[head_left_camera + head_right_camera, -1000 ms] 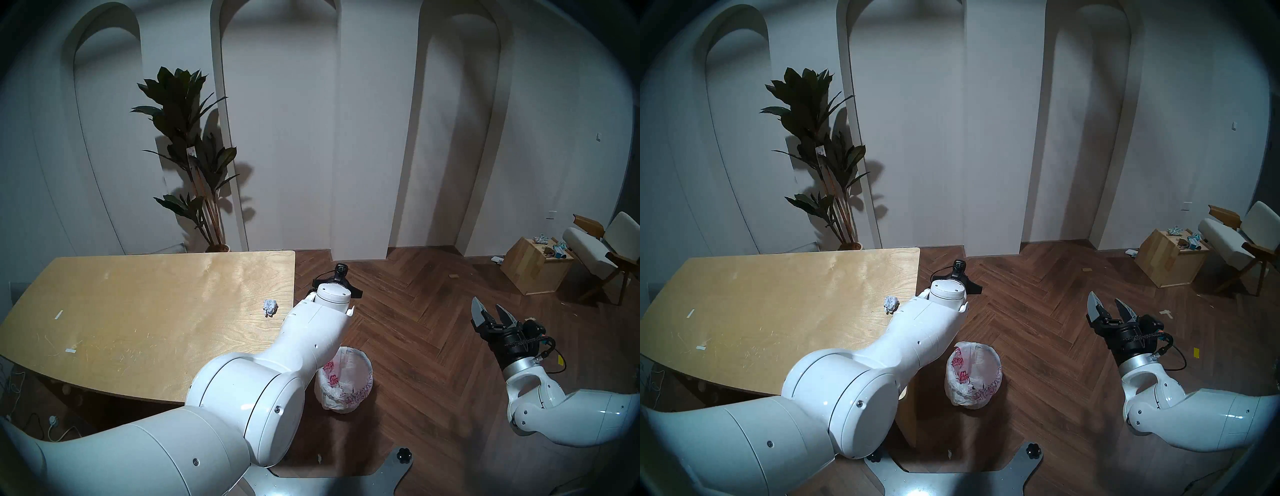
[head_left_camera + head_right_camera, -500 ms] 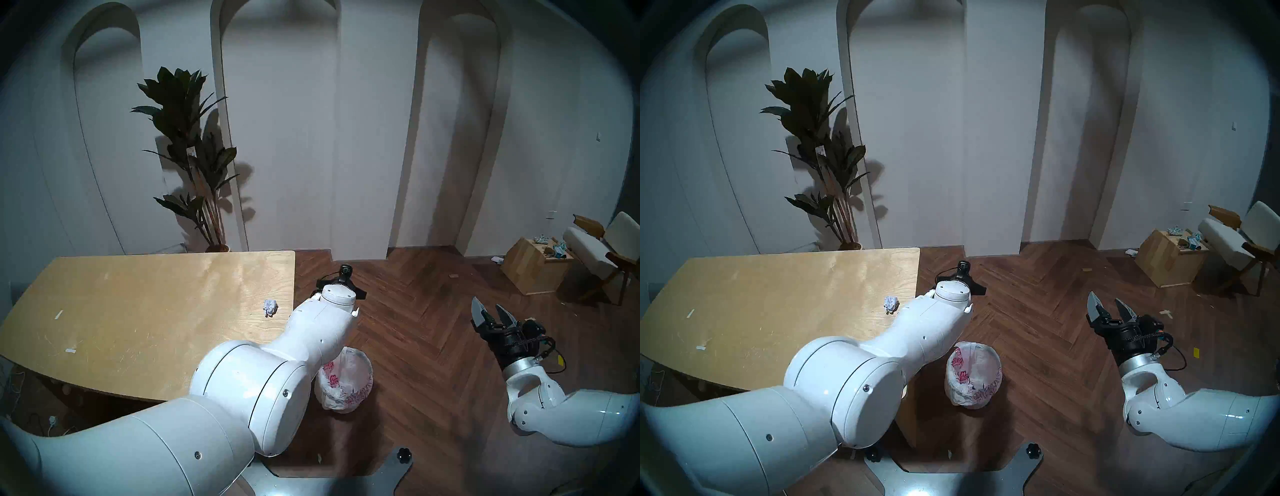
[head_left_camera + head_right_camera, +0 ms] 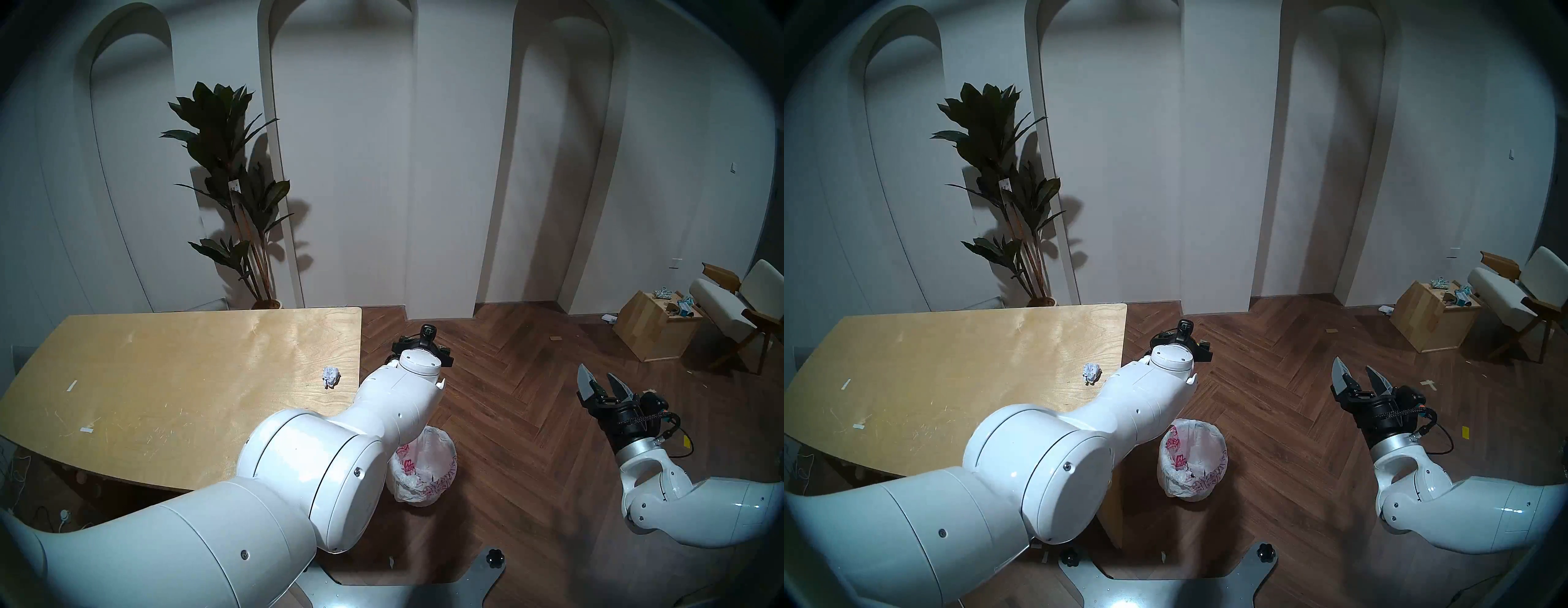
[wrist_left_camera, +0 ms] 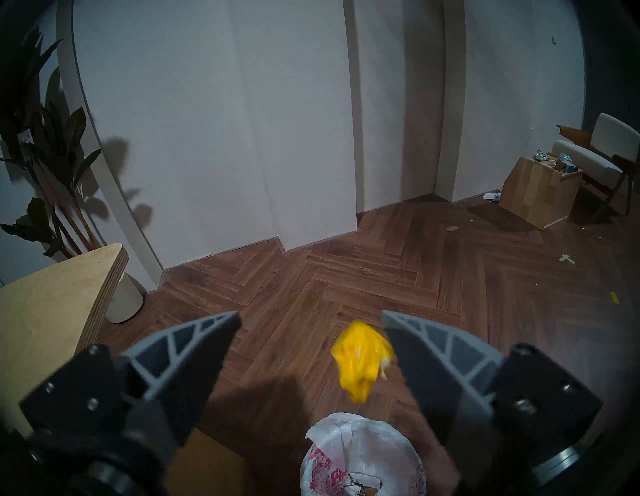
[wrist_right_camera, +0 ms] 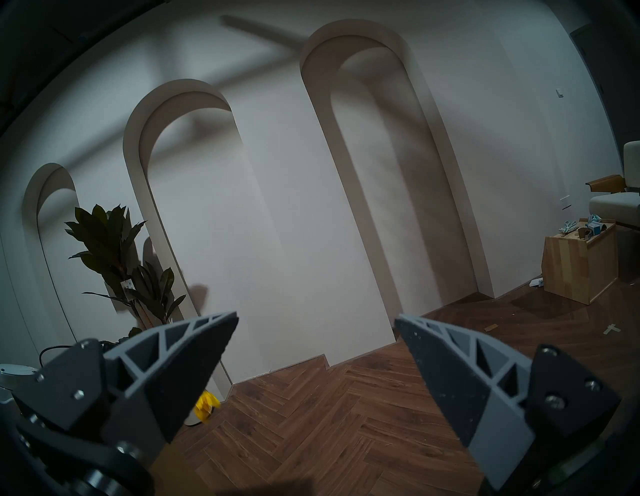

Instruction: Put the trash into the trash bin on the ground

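- the left gripper (image 4: 310, 320) is spread, fingers apart; a yellow wad (image 4: 362, 360) hangs blurred in the gap between them, close to the view's right-hand finger; whether it touches that finger cannot be told.
- straight below the wad, on the dark herringbone floor (image 3: 530, 403), stands the trash bin (image 3: 424, 469), round and lined with a crinkly white bag printed in red.
- from the head view the thick white left arm (image 3: 297, 467) crosses in front and hides the bin's near-left rim and the left gripper's fingers.
- the bin sits just beside the right edge of the wooden table (image 3: 169, 382).
- a white paper ball (image 3: 331, 377) lies on the table near that edge, close to the arm.
- flat white tape strips (image 3: 72, 385) lie well apart from it, toward the table's left side.
- the right gripper (image 3: 600, 382) hangs in the air on the right with fingers spread and nothing between them.
- a potted plant (image 3: 231, 182) stands behind the table; an open wooden box of clutter (image 3: 653, 327) and a chair (image 3: 738, 305) stand far right.
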`<state>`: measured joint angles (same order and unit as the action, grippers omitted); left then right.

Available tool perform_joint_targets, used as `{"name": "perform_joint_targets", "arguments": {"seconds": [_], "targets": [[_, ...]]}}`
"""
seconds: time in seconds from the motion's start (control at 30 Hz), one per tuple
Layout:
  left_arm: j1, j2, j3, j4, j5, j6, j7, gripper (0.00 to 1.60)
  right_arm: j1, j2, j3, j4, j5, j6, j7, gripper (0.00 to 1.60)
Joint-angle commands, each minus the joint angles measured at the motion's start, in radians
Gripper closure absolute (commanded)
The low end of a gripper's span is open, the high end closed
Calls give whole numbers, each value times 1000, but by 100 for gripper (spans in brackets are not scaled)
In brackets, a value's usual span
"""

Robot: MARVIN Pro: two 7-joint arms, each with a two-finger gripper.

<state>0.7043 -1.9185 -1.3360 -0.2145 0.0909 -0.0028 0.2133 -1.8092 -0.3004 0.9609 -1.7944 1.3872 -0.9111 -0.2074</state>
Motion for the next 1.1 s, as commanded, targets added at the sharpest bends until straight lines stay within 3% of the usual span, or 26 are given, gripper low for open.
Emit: {"name": "perform_joint_targets", "arguments": {"seconds": [0.0, 0.3, 0.63, 1.07], "targets": [[-45, -15, 4, 14, 3, -33, 2, 0, 3, 5, 8, -5, 4, -10, -2, 0], [-54, -10, -1, 33, -4, -42, 5, 0, 3, 5, 8, -5, 4, -10, -2, 0], [-78, 24, -4, -28, -4, -78, 42, 0, 5, 4, 7, -4, 3, -8, -1, 0], [-118, 203, -22, -107, 21, -106, 153, 0, 7, 3, 4, -2, 2, -5, 0, 0]]}}
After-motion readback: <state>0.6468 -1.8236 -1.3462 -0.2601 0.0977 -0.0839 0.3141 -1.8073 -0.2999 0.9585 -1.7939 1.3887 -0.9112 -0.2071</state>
